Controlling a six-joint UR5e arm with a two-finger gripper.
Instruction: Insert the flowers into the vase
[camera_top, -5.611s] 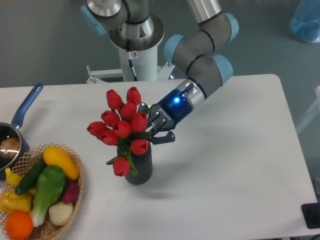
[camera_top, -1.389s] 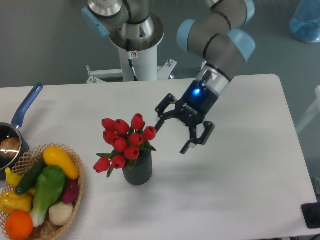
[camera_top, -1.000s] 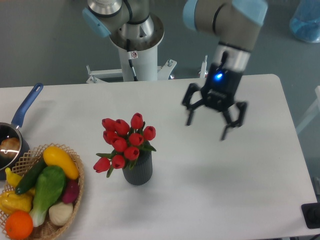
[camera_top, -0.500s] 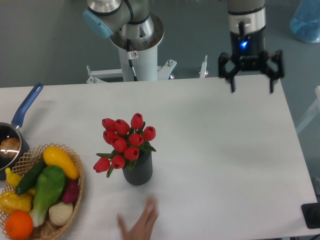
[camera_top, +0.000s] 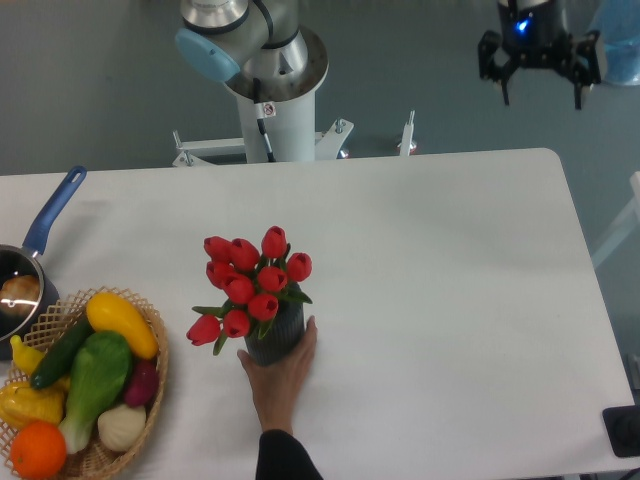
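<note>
While a hand (camera_top: 280, 375) touches the vase (camera_top: 272, 338), flowers (camera_top: 250, 283) stand inside

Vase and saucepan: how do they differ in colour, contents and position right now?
The vase is dark grey and ribbed; the saucepan is metal with a blue handle. The vase holds the flowers, the saucepan something pale. The vase stands mid-table with a person's hand against it; the saucepan is cut off at the left edge. Both stand upright on the table.

A white desk (camera_top: 450, 300) with rounded corners fills most of the view. Behind it lies a plain grey floor (camera_top: 90, 90). A translucent blue object (camera_top: 620, 45) sits at the upper right edge.
</note>
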